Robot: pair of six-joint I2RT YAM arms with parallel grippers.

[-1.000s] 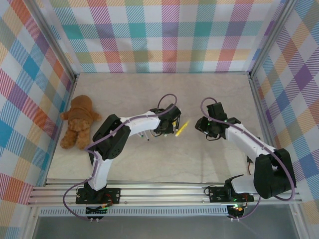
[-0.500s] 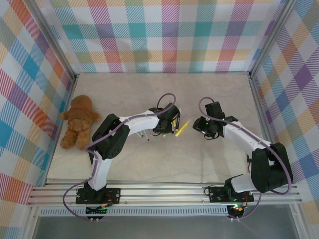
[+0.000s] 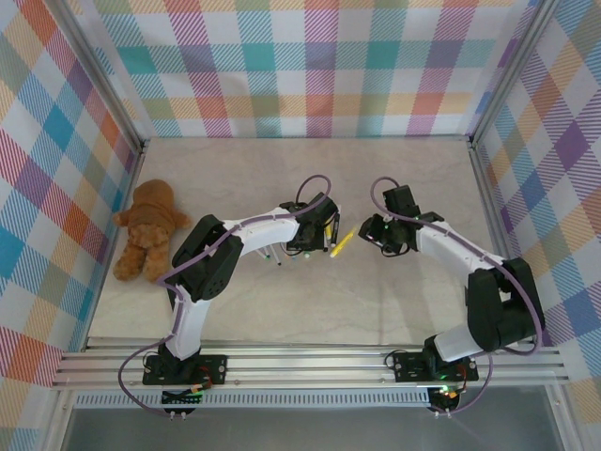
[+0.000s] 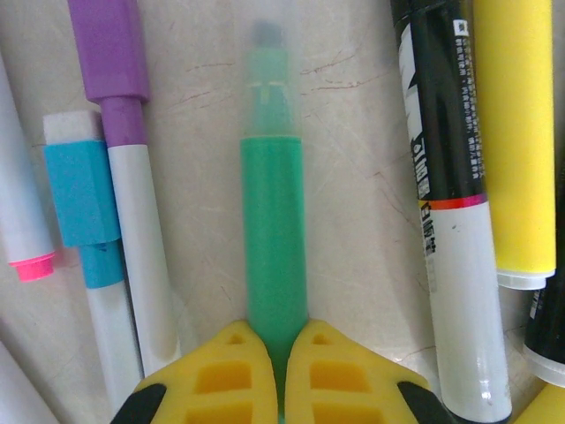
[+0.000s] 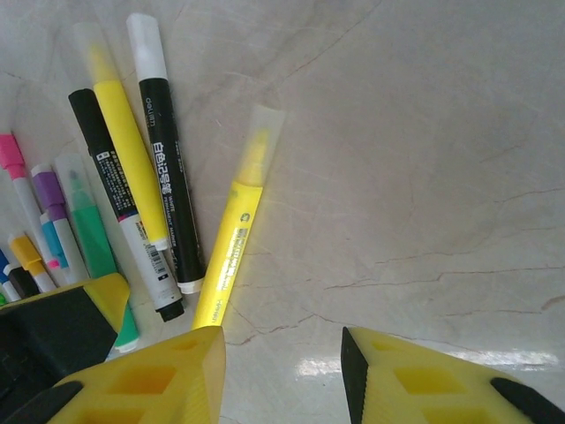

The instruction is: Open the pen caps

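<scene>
Pen caps [image 4: 108,49] seen fitted on pens, fanned in cluster at bench [image 5: 424,132] centre, between both hands. Teddy bear [image 3: 148,228] laid at bench's left side, well apart from pens. Left hand [image 4: 280,340] closed tight, fingertips met over green pen [image 4: 274,238] barrel; grip on it cannot be told. Right hand [image 5: 282,344] held partly open, nothing between fingers. Yellow pen [image 5: 231,247] end lain just beside one finger. Clear cap [image 5: 262,132] seated on yellow pen.

White arms [image 3: 258,225], black joints [image 3: 208,252], purple cables [image 3: 315,180], yellow end effector fingers [image 4: 225,375]
</scene>
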